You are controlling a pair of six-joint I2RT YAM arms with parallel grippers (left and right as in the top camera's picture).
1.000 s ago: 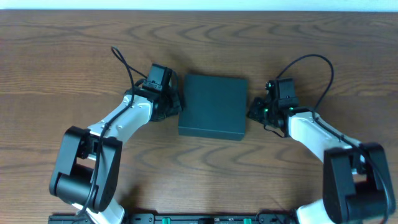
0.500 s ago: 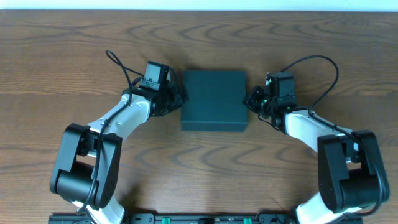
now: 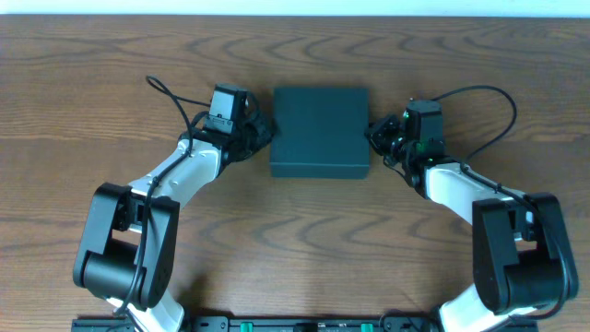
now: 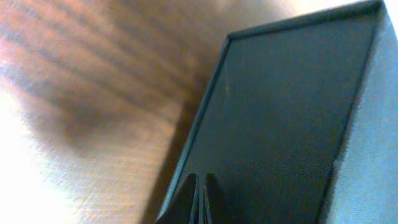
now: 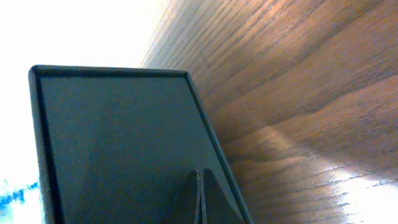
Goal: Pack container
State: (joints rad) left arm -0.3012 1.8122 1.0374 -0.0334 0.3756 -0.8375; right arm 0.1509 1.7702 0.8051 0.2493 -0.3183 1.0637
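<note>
Container (image 3: 320, 132) is closed, lid flat, held up off the table (image 3: 111, 74) between the grippers, about mid-width and nearer the far edge than the near one. It is square to the table edges. From above it is close to square; the left-right side may be a bit longer, can't be sure.

Left gripper (image 3: 265, 136) is fully closed, fingers pressed together, nothing between them. Its tip is at the container's left wall and looks to be touching. In the left wrist view the joined fingers (image 4: 200, 186) point straight into the dark wall (image 4: 280, 112).

Right gripper (image 3: 373, 138) is the same: pinched tight and empty, tip against the right wall. In the right wrist view the closed tip (image 5: 200, 180) meets the wall (image 5: 118, 137).

Key relation: the container lies directly between the two tips, to the right of the left one and to the left of the right one. Both arms are equally near, with no gap to either that I can see. The tips line up across its middle, left to right.

Judgement: a two-sided squeeze holding up a shut box, late in the packing. Uneven pushing could twist it.
</note>
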